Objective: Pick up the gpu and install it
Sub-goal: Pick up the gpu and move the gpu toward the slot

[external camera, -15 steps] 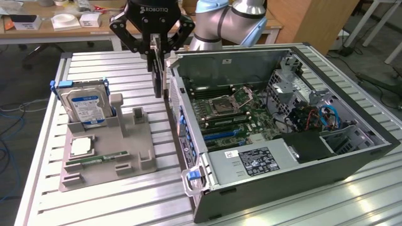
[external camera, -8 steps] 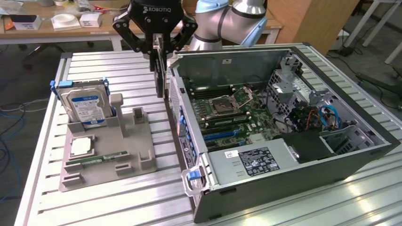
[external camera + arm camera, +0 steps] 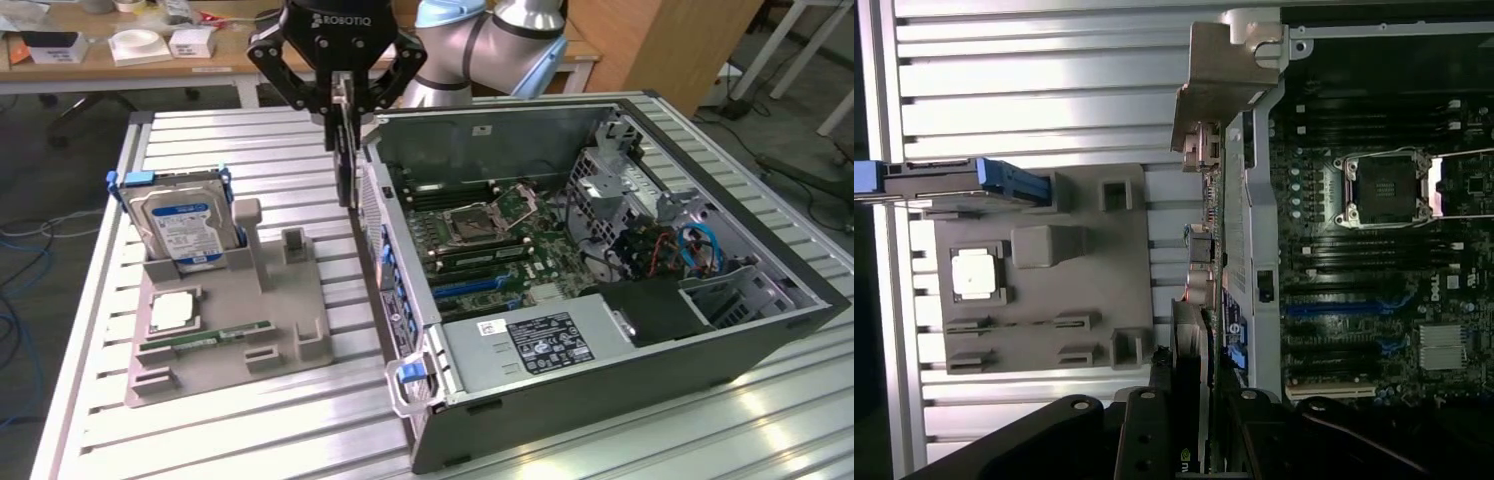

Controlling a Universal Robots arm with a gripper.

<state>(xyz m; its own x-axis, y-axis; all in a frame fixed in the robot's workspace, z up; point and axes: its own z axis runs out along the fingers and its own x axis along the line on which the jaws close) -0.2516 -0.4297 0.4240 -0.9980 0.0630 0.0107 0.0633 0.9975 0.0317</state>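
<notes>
- Beside the open computer case [image 3: 601, 300], the gripper [image 3: 347, 100] is partly closed, clamping the gpu [image 3: 350, 160].
- Gpu hangs upright, edge-on, above the table [image 3: 267, 420].
- Hard drive [image 3: 184, 225] stands well apart.

The arm [image 3: 487, 45] bends over at the wrist so that the black hand [image 3: 347, 105] points straight down. Its two fingers [image 3: 400, 68] angle inward and meet on the top edge of the gpu [image 3: 350, 170]. They pinch it so that it hangs upright and edge-on below the fingertips.
</notes>
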